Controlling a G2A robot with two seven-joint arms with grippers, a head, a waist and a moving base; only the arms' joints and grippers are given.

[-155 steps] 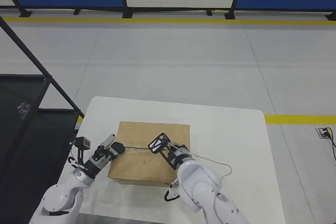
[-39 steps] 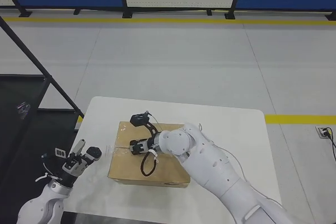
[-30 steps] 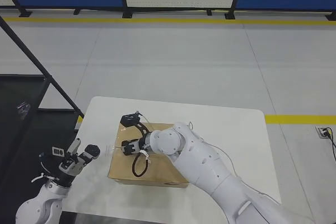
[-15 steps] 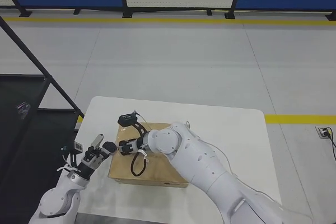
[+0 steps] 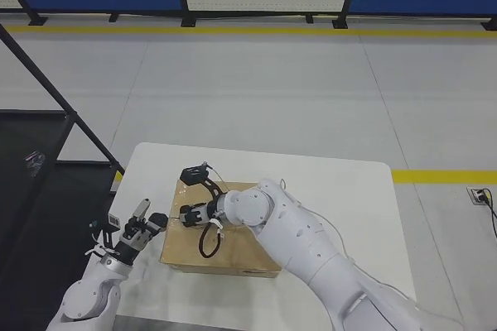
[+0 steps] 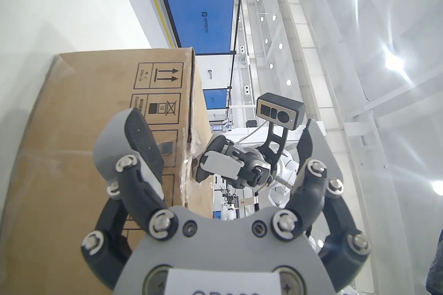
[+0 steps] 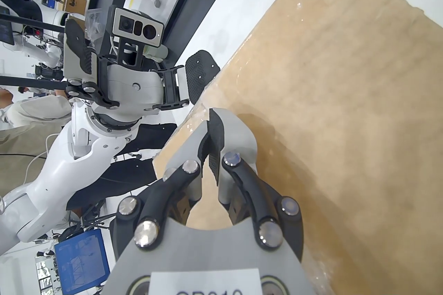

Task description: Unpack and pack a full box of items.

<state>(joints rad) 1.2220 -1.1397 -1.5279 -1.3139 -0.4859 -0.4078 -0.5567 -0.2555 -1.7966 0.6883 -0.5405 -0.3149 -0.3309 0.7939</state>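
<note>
The closed brown box sits on the bench. The right claw is pressed together on its top edge at 9 o'clock. The left claw is spread just beside there.

1 brown cardboard box. 1 white rectangular bench under it. 2 grippers: left gripper & right gripper, 2 fingers ea., 4 total. 2 small grey wrist cameras, 1 per arm. Box side: 2 printed handling-mark panels in full sight, more below part-hid by a finger, no. unclear. Floor: 2 yellow floor stripes. 1 black metal frame beside bench.
</note>
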